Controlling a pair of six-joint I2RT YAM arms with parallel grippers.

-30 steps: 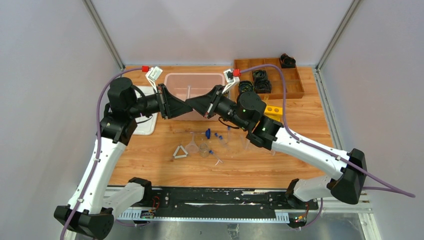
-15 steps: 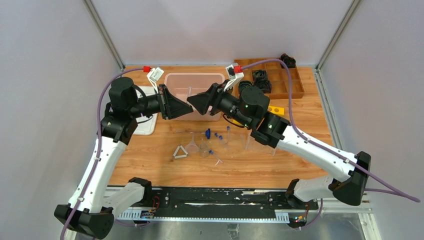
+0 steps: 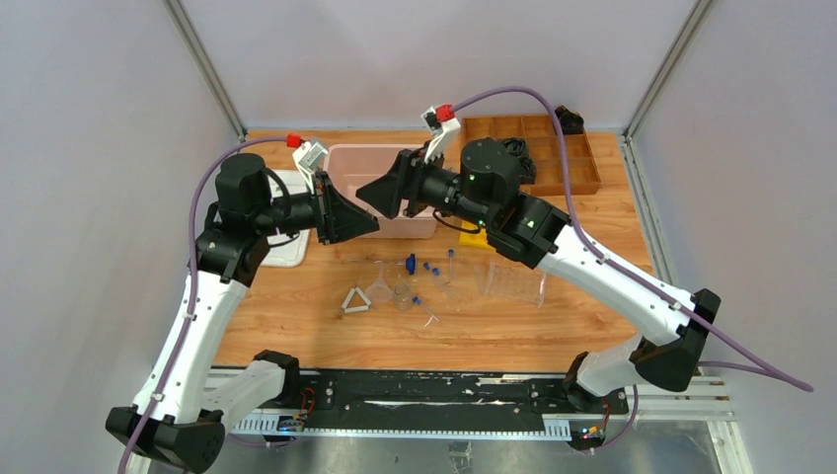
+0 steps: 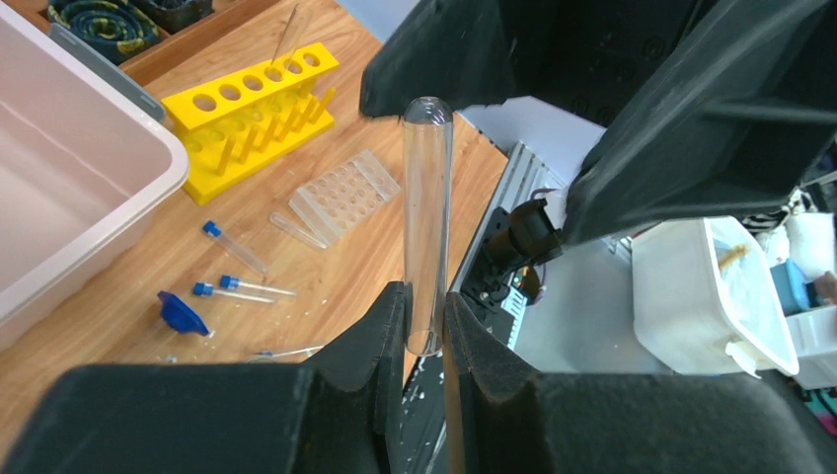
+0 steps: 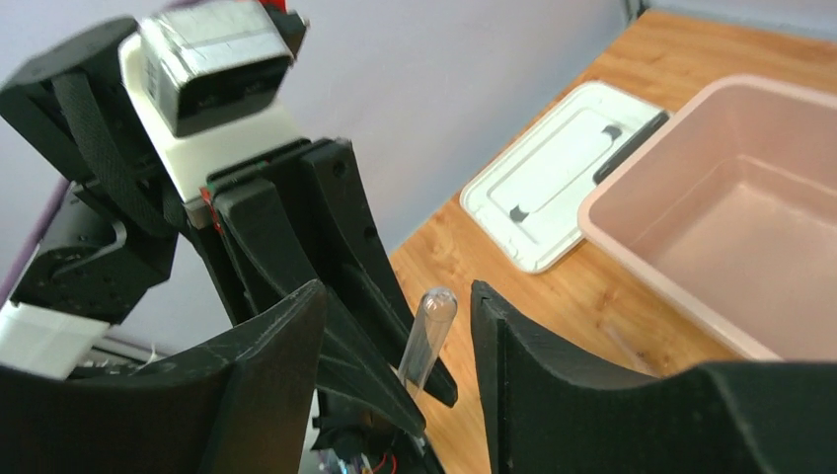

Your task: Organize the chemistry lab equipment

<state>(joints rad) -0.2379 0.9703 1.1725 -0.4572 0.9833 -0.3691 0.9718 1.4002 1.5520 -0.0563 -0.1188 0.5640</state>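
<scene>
My left gripper (image 4: 424,316) is shut on the open lower end of a clear uncapped tube (image 4: 427,217), which stands upright with its round tip up. Facing it, my right gripper (image 5: 398,296) is open, and the tube's tip (image 5: 430,326) lies between its spread fingers without touching them. In the top view both grippers (image 3: 367,209) meet in front of the pink bin (image 3: 385,158). On the table lie blue-capped tubes (image 3: 430,267), a clear funnel (image 3: 380,288), a small jar (image 3: 402,292), a white triangle (image 3: 355,300) and a clear tube rack (image 3: 513,281).
A yellow tube rack (image 4: 262,114) stands beside the bin. A white lid (image 3: 288,247) lies left of the bin. A wooden tray (image 3: 568,158) with black coiled bundles sits at the back right. The table's near edge and black rail (image 3: 424,390) lie below.
My right gripper has opened and its arm has moved only a little. The left gripper keeps hold of the tube and has barely moved.
</scene>
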